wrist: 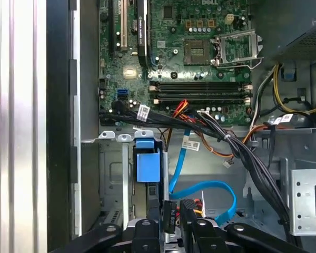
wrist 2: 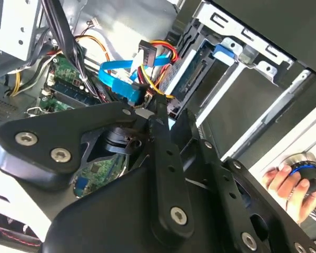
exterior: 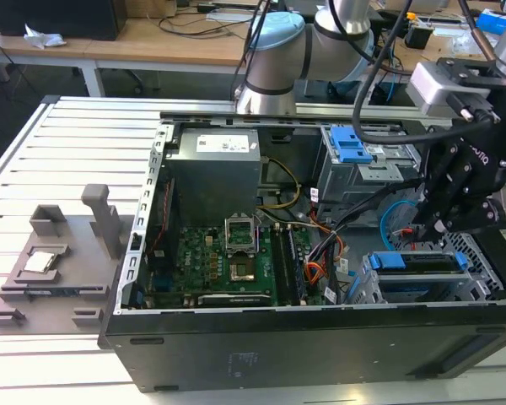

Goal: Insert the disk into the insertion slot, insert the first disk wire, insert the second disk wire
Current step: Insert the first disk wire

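Bright blue plastic carrier frame (exterior: 413,260); perforated grey metal drive cage (exterior: 481,257); thin light-blue flat cable (wrist: 200,187); green circuit board (exterior: 228,261); silver ribbed table (exterior: 67,135).

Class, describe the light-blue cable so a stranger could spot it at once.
Inside the open black computer case, look to the drive cages on the exterior view's right. Between them a thin light-blue cable loops beside the black cable bundle. It alone is flat and blue; neighbouring wires are round and black, red or yellow.
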Available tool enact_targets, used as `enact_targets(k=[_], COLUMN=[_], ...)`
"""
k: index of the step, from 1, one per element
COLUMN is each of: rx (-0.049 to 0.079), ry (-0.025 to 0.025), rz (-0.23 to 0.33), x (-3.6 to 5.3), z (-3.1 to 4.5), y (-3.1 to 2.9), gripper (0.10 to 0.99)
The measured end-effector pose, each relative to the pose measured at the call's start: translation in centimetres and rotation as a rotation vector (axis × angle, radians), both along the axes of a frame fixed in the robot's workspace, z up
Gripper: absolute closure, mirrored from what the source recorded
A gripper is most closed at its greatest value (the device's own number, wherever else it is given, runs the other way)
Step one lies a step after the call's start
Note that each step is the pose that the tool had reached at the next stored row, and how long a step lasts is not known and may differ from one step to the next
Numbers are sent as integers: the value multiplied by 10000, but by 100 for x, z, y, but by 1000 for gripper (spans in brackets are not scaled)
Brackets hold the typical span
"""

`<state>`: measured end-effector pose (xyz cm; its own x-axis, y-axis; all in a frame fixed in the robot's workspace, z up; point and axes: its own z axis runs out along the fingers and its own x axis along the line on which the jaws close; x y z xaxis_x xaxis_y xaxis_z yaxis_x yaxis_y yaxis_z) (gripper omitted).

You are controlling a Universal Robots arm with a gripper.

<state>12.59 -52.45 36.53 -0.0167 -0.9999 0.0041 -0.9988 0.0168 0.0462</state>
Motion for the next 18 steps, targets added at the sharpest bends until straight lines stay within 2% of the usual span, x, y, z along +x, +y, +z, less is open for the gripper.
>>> enact_targets(k=[2,7,8,10,18], rx=[-1,1,1,1,1], ry=[0,0,0,0,0], rz=[-329,-335,-334,-335,-335], x=[2,7,9,10,19], z=[-43,-44,-44,-44,-44], y=[5,5,5,5,2], gripper=[784,784,800,922,922])
